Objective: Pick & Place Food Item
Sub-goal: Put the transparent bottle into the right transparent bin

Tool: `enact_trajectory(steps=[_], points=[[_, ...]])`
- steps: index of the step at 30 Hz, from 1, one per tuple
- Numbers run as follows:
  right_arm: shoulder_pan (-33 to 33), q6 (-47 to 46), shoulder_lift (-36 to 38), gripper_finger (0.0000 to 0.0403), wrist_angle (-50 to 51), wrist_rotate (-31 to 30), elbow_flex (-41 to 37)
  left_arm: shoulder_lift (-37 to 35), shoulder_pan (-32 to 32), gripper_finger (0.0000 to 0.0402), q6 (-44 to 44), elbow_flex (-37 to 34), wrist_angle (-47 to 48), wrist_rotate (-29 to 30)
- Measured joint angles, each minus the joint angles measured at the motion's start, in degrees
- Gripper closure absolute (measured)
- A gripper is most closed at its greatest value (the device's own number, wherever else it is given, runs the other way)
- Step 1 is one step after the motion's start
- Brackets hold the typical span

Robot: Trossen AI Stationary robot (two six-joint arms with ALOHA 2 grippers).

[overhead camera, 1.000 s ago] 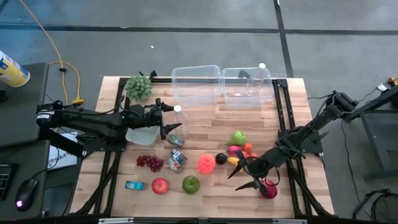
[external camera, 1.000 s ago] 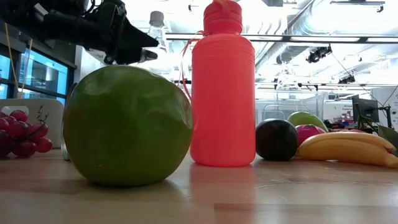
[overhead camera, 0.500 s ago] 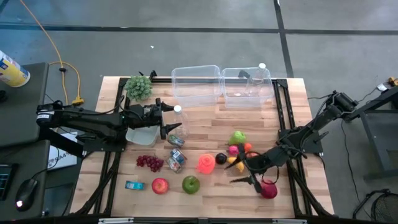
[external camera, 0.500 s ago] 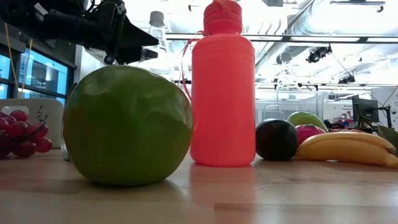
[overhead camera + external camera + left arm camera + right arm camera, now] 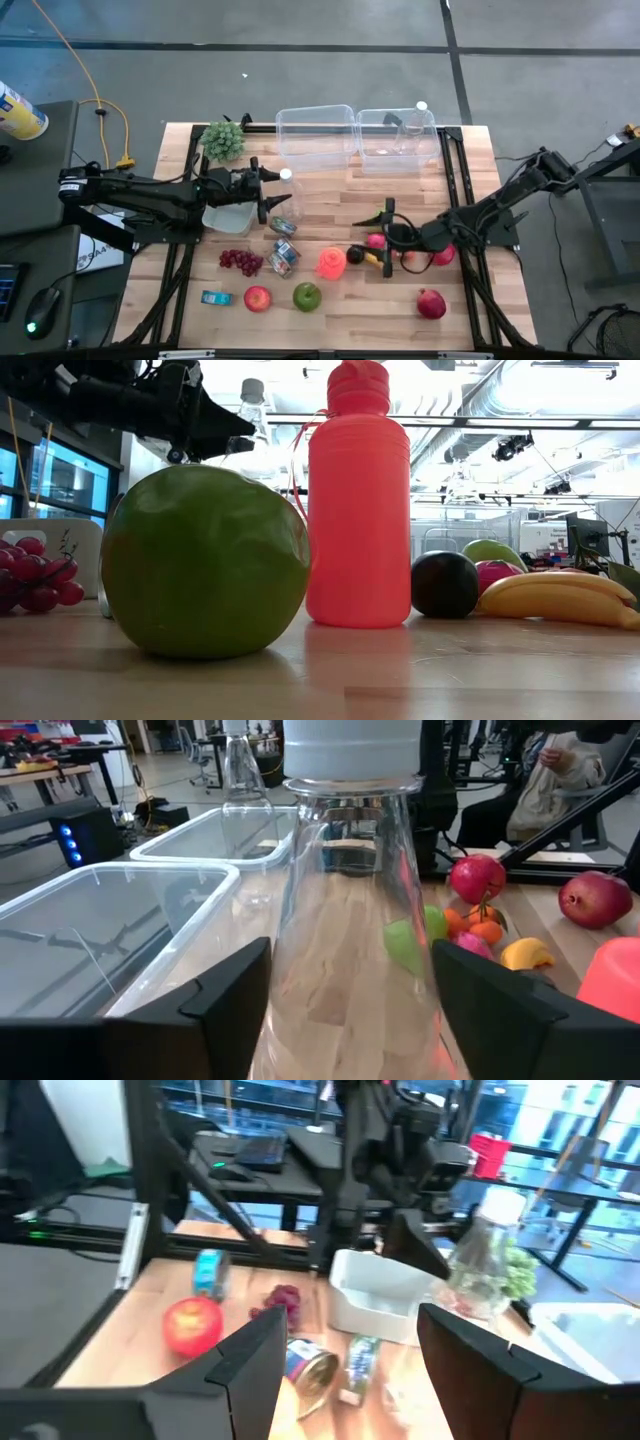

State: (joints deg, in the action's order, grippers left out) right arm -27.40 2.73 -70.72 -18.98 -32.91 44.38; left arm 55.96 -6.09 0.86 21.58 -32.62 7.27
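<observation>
A clear bottle with a white cap stands upright left of the table's middle. My left gripper reaches level from the left and is closing on it. On the right side, a banana, a pink fruit, an orange and a dark plum lie in a cluster. My right gripper hovers open over them, pointing toward the table's left, with nothing between its fingers. A pomegranate lies alone near the front right. My left gripper has the bottle's body between its two fingers, one at each side wall, below the neck. The fingers come level from the table's left. The bottle stands upright; the fingers and the fruit in front hide its base.
Two clear bins stand at the far edge, with a second clear bottle by the right one. Toward the front lie a green apple, a red apple, grapes, a can, a pink bottle and a white dish.
My right gripper has left the pomegranate near the front right. It has gone toward the far edge and swung round to point toward the table's left, over the fruit cluster. The pomegranate stays on the table, now uncovered.
</observation>
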Motion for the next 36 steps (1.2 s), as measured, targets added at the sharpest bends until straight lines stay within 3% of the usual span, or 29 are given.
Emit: enact_trajectory(steps=[4, 8, 14, 19, 23, 26, 31, 36], points=[[2.68, 0.06, 0.0, 0.0188, 0.05, 0.03, 0.0, 0.09, -1.4, 0.0184, -0.61, 0.0, -0.09, 0.1], [4.9, 0.08, 0.0, 0.0188, 1.01, 0.01, 0.0, 0.09, -2.91, 0.0194, -1.59, 0.02, -0.18, 0.13], [8.0, 0.71, 0.0, 0.0188, -1.17, 0.48, 0.0, 0.11, -2.25, 0.0196, -1.09, 0.04, -5.8, -5.66], [9.54, 6.62, -0.02, 0.0188, -4.82, 7.73, 0.0, 0.11, 0.92, 0.0197, 0.15, 0.07, -10.25, -6.45], [11.07, 12.93, -0.02, 0.0188, -9.58, 15.52, 0.75, 0.14, 3.92, 0.0198, 2.73, 0.94, -10.22, -5.46], [12.49, 14.98, -0.19, 0.0188, -9.52, 17.78, 3.48, 0.14, 6.23, 0.0198, 5.09, 2.78, -8.39, -5.07], [12.07, 17.83, -6.19, 0.0188, -5.67, 14.34, 10.64, 0.54, 9.81, 0.0198, 8.3, 8.23, 0.88, -1.22], [10.26, 20.67, -15.65, 0.0188, 1.69, 2.46, 20.79, 2.98, 12.73, 0.0184, 10.1, 12.9, 4.6, 0.37]])
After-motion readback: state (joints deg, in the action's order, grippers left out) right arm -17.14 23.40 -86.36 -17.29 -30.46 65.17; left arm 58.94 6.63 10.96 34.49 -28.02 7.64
